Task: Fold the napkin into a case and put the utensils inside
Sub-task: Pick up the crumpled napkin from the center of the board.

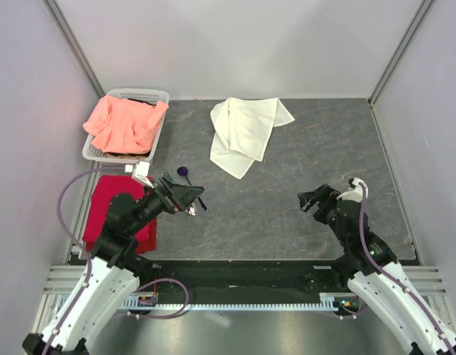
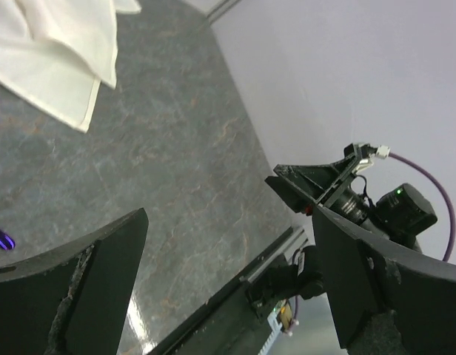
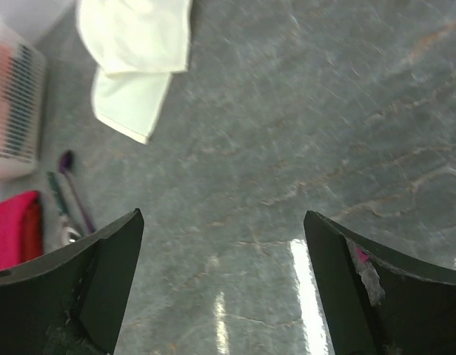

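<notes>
The cream-white napkin (image 1: pixel 246 133) lies crumpled and partly doubled over at the back middle of the table, also seen in the left wrist view (image 2: pixel 50 52) and the right wrist view (image 3: pixel 135 52). No case shows. A purple utensil and a green-handled one (image 1: pixel 185 174) lie left of centre, and the right wrist view (image 3: pixel 71 194) shows a round purple head and a silver spoon bowl. My left gripper (image 1: pixel 195 201) hovers open well above their near ends, with nothing between its fingers (image 2: pixel 229 214). My right gripper (image 1: pixel 305 201) stands open over bare table at the right (image 3: pixel 222 215), well short of the napkin.
A white basket (image 1: pixel 160 96) holding a salmon-pink cloth (image 1: pixel 124 124) stands at the back left. A red cloth (image 1: pixel 109 211) lies at the left edge under the left arm. Grey walls enclose the table on three sides.
</notes>
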Robot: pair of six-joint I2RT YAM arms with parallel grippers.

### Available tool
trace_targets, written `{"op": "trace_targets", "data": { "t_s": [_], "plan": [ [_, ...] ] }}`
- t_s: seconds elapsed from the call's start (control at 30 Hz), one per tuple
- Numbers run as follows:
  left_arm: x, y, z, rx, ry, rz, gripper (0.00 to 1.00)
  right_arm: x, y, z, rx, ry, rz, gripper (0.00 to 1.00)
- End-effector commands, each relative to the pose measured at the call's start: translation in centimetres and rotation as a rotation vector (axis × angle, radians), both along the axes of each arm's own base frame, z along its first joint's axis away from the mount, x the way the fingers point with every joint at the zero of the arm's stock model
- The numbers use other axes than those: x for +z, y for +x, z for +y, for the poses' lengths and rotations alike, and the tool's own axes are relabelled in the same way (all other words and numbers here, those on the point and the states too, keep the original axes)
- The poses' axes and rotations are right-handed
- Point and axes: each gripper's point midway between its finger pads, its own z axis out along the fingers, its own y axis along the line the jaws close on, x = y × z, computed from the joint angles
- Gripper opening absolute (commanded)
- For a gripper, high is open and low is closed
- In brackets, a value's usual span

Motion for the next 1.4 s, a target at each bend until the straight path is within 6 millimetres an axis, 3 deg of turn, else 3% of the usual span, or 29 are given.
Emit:
{"op": "trace_targets", "data": {
  "t_s": [0.0,0.07,0.1,0.13,0.17,0.23,0.27,0.3,0.33,0.37,0.4,0.43,0.47,0.5,0.53,0.57,0.6,0.63,0.67,0.7,0.73,0.77,0.8,0.83,0.97,1.37],
  "plan": [
    [-2.5,-1.3,-2.6,-0.196,0.039,0.116,1.0,-1.8,0.3,-0.1,0.019,-0.104,0.082,0.98],
    [-3.5,-1.8,-3.6,-0.281,0.029,0.125,1.0,-1.2,0.8,1.7,0.135,-0.132,0.048,0.98],
    [-3.2,-1.9,-3.9,-0.304,0.019,0.102,1.0,-2.0,1.3,2.3,0.169,-0.162,0.08,0.98],
    [-3.4,-2.1,-4.1,-0.321,0.015,0.103,1.0,-1.0,2.2,3.0,0.194,-0.166,0.047,0.98],
    [-3.9,-2.0,-4.1,-0.32,0.022,0.113,1.0,-2.4,2.8,3.6,0.215,-0.193,0.103,0.98],
    [-4.9,-2.0,-3.8,-0.305,0.053,0.134,1.0,-1.5,4.9,4.6,0.225,-0.215,0.088,0.98],
    [-5.2,-2.0,-3.8,-0.306,0.061,0.134,1.0,-3.4,5.8,5.0,0.235,-0.252,0.16,0.98],
    [-5.2,-2.1,-3.7,-0.309,0.072,0.12,0.98,-2.0,7.5,5.9,0.242,-0.254,0.135,0.98],
    [-6.1,-2.4,-3.6,-0.313,0.083,0.15,0.97,-2.1,8.4,6.3,0.25,-0.275,0.151,0.98],
    [-6.3,-2.6,-3.6,-0.317,0.085,0.155,0.96,-4.3,9.4,6.7,0.263,-0.318,0.219,0.98],
    [-6.5,-2.7,-3.5,-0.32,0.09,0.154,0.96,-2.6,11.4,7.6,0.259,-0.318,0.184,0.98],
    [-6.7,-3.0,-3.5,-0.33,0.092,0.161,0.95,-2.7,12.4,8.0,0.26,-0.331,0.195,0.98],
    [-7.1,-3.2,-3.5,-0.332,0.099,0.174,0.95,-4.7,13.5,8.4,0.268,-0.365,0.248,0.98],
    [-7.4,-3.3,-3.4,-0.33,0.104,0.183,0.94,-3.2,15.4,9.1,0.255,-0.369,0.221,0.98],
    [-8.2,-3.4,-3.3,-0.325,0.11,0.209,0.93,-3.3,16.4,9.4,0.247,-0.379,0.23,0.98],
    [-8.5,-3.6,-3.2,-0.328,0.112,0.218,0.9,-5.3,17.4,9.8,0.251,-0.41,0.275,0.97],
    [-8.8,-3.7,-3.3,-0.334,0.111,0.225,0.88,-4.1,19.1,10.4,0.231,-0.413,0.252,0.95],
    [-9.5,-3.8,-3.2,-0.332,0.113,0.244,0.88,-4.2,20.0,10.6,0.221,-0.42,0.255,0.94],
    [-9.6,-3.8,-3.2,-0.333,0.115,0.247,0.84,-6.2,20.8,11.0,0.221,-0.445,0.294,0.91],
    [-10.0,-3.8,-3.2,-0.336,0.126,0.253,0.82,-5.1,22.3,11.8,0.213,-0.44,0.269,0.89],
    [-9.9,-3.7,-3.2,-0.336,0.131,0.245,0.8,-5.5,23.0,11.6,0.187,-0.461,0.276,0.87],
    [-10.0,-3.7,-3.2,-0.34,0.135,0.249,0.77,-7.1,23.5,12.0,0.186,-0.485,0.303,0.83],
    [-10.0,-3.6,-3.3,-0.342,0.139,0.248,0.74,-6.4,24.5,12.5,0.181,-0.49,0.281,0.8],
    [-10.1,-3.6,-3.4,-0.349,0.14,0.258,0.7,-7.8,24.9,12.3,0.164,-0.518,0.302,0.79],
    [-9.9,-3.4,-3.6,-0.361,0.148,0.266,0.62,-9.0,25.6,13.4,0.16,-0.541,0.313,0.46],
    [-10.4,-2.0,-4.2,-0.364,0.183,0.294,0.54,-12.8,24.9,12.9,0.135,-0.599,0.371,0.41]
  ]
}}
